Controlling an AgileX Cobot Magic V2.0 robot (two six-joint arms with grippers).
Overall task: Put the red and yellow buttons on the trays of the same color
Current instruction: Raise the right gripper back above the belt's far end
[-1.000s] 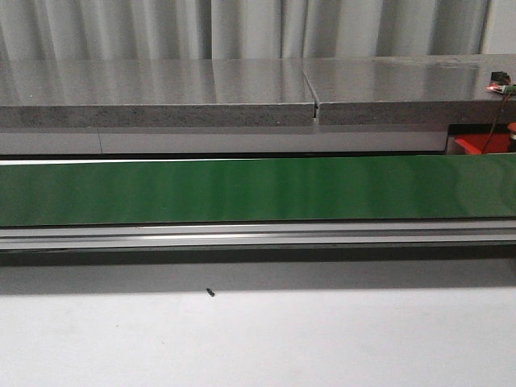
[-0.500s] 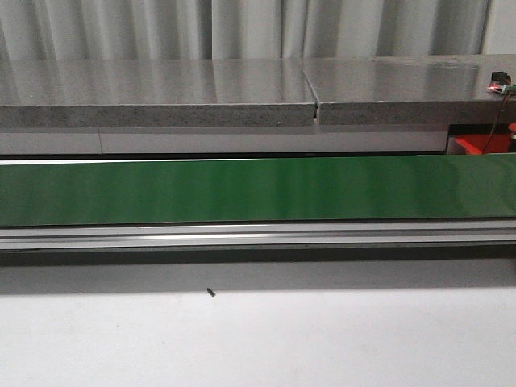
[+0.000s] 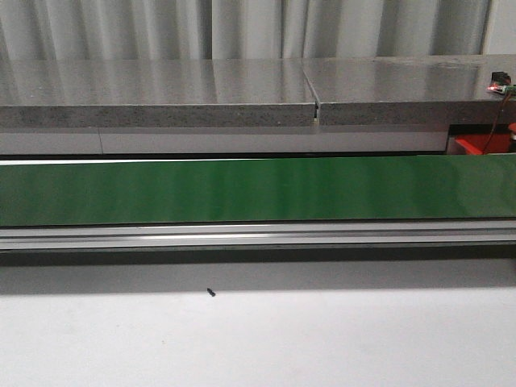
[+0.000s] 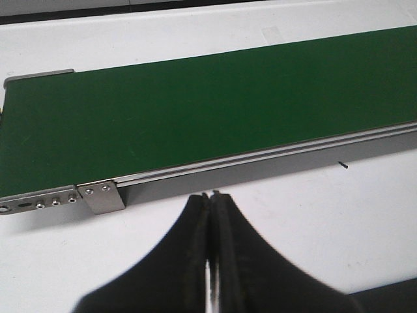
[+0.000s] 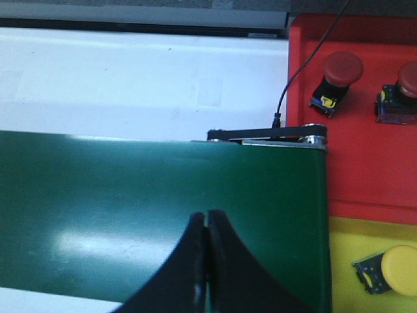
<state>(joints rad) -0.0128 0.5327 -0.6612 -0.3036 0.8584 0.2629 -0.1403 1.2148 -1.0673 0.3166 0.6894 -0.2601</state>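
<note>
In the right wrist view a red tray point(image 5: 365, 163) holds two red buttons point(image 5: 343, 67) point(image 5: 408, 78), each on a small base. Beside it, a yellow tray point(image 5: 365, 241) holds one yellow button point(image 5: 399, 270). Both trays sit just past the end of the green conveyor belt point(image 5: 130, 195). My right gripper point(image 5: 207, 215) hangs shut and empty over the belt, short of the trays. My left gripper point(image 4: 210, 195) is shut and empty over the white table, close to the belt's metal end bracket point(image 4: 101, 197). The front view shows only a corner of the red tray point(image 3: 476, 145) and neither gripper.
The belt point(image 3: 242, 189) runs across the whole front view, with a grey stone shelf point(image 3: 161, 97) behind it. A small circuit board with a red light point(image 3: 500, 83) sits on the shelf's right end. A black cable point(image 5: 306, 59) crosses the red tray. A tiny black speck point(image 3: 210, 293) lies on the white table.
</note>
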